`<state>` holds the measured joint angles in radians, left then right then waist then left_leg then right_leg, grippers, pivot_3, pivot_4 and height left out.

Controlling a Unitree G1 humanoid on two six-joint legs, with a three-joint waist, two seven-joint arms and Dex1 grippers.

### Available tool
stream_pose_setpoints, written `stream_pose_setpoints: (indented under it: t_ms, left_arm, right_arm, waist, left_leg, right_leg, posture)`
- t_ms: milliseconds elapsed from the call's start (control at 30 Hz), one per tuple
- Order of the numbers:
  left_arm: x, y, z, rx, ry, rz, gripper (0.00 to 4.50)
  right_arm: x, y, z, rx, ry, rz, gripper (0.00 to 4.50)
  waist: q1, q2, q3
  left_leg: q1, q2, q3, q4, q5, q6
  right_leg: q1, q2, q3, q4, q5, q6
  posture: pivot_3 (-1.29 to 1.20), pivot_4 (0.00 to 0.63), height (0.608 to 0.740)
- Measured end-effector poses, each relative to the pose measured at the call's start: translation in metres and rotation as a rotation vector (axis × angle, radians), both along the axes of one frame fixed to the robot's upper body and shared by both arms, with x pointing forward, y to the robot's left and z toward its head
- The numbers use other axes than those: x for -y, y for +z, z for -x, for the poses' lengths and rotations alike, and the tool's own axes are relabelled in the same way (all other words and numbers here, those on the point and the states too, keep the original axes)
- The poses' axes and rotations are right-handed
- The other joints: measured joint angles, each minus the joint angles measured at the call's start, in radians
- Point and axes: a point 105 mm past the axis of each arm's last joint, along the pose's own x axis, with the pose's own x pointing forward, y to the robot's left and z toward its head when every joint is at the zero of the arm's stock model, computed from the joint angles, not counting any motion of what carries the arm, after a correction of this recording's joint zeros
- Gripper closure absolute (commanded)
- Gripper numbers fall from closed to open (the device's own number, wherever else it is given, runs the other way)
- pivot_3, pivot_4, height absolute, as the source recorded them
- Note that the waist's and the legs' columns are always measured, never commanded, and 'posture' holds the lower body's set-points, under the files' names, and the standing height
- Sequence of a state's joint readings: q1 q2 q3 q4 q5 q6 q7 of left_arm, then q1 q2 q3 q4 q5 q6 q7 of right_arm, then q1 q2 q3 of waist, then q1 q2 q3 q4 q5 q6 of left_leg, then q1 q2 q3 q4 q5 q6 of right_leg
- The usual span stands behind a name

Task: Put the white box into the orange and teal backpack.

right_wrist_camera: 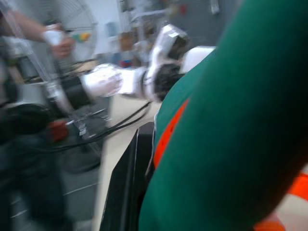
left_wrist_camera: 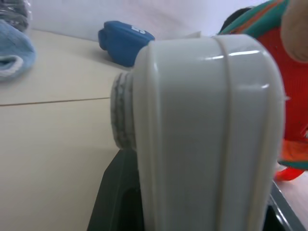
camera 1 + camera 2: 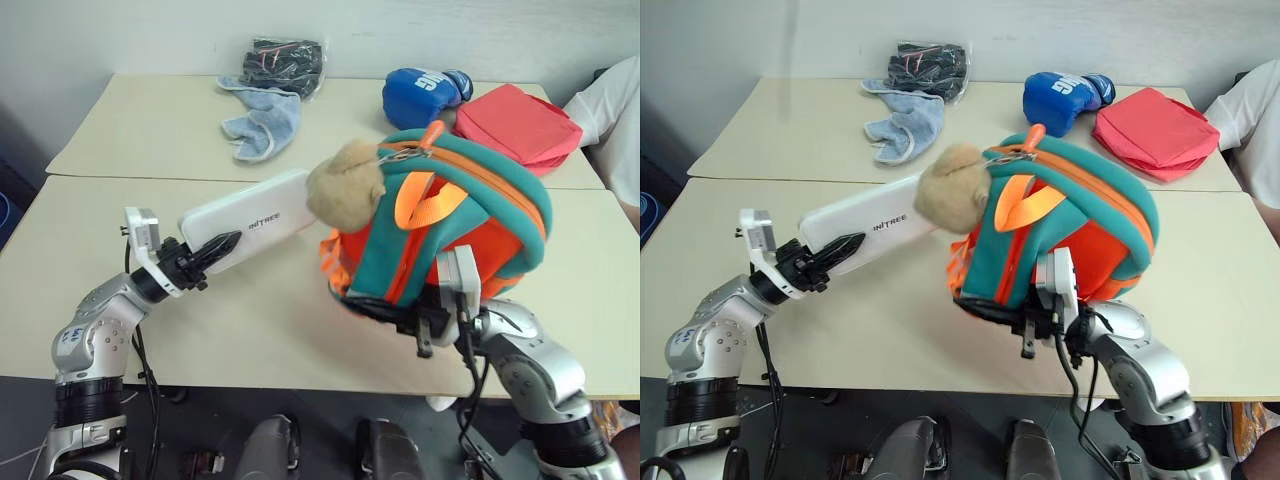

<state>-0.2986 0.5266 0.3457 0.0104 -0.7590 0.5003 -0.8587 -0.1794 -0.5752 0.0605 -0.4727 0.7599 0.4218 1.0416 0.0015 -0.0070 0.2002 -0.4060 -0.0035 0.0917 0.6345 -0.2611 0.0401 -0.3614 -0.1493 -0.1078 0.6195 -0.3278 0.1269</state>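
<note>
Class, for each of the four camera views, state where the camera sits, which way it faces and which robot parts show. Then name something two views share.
Left and right eye views: on the head, looking forward and down at the beige table; both arms show.
Left wrist view: on the left wrist, looking along the flat white plastic box toward the bulky orange and teal fabric backpack.
Right wrist view: on the right wrist, against the backpack's teal trim; the left arm shows.
Shared: both wrist views show the backpack.

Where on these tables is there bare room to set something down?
Free: the near table's left end beside the left gripper, and the far table's left end before the blue towel. Crowded: the far right, with boxing glove and red pouch, and around the backpack.
</note>
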Motion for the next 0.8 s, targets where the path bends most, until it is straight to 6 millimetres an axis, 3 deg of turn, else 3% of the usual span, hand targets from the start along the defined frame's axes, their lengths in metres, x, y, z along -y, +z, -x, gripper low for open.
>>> stream_pose_setpoints:
  t_ms: [133, 300, 400, 567, 800]
  left_arm:
    - [-0.012, 0.01, 0.015, 0.002, 0.0, 0.019, 3.26]
    - [-0.018, 0.05, 0.031, 0.118, -0.011, -0.017, 3.26]
    - [0.002, 0.07, 0.038, 0.189, -0.092, -0.044, 3.26]
    - [0.044, 0.081, 0.037, 0.271, -0.221, -0.117, 3.26]
    - [0.073, 0.07, 0.04, 0.305, -0.409, -0.25, 3.26]
  right_arm:
    - [0.031, -0.006, -0.002, -0.066, -0.054, 0.097, 4.4]
    - [0.062, 0.0, -0.016, -0.09, -0.159, 0.133, 4.4]
    - [0.066, 0.0, -0.019, -0.109, -0.161, 0.139, 4.4]
    - [0.064, -0.003, -0.018, -0.131, -0.13, 0.145, 4.4]
    - [0.064, -0.007, -0.017, -0.143, -0.134, 0.159, 4.4]
  waist:
    - [-0.001, -0.005, 0.002]
    - [-0.001, -0.005, 0.002]
    - [0.004, -0.005, 0.002]
    - [0.018, -0.005, 0.002]
    - [0.022, -0.005, 0.002]
  left_leg:
    - [0.0, 0.0, 0.0, 0.001, -0.001, 0.0]
    - [0.001, 0.002, 0.0, 0.0, -0.002, -0.002]
    - [0.0, 0.001, 0.0, 0.0, -0.001, -0.001]
    - [0.0, 0.0, 0.001, 0.001, -0.001, -0.001]
    - [0.0, 0.0, 0.002, 0.001, -0.001, -0.001]
  right_leg:
    - [0.0, -0.001, 0.0, -0.001, 0.0, 0.0]
    - [0.0, -0.001, 0.001, -0.001, 0.0, 0.0]
    - [0.001, -0.001, 0.001, -0.001, 0.0, 0.0]
    - [0.001, 0.002, 0.0, -0.001, 0.0, 0.0]
    - [0.001, 0.004, 0.0, -0.001, 0.0, 0.0]
  posture:
    - [0.0, 0.15, 0.74]
    - [0.0, 0.15, 0.74]
    - [0.0, 0.15, 0.74]
    - [0.0, 0.15, 0.74]
    - [0.0, 0.15, 0.74]
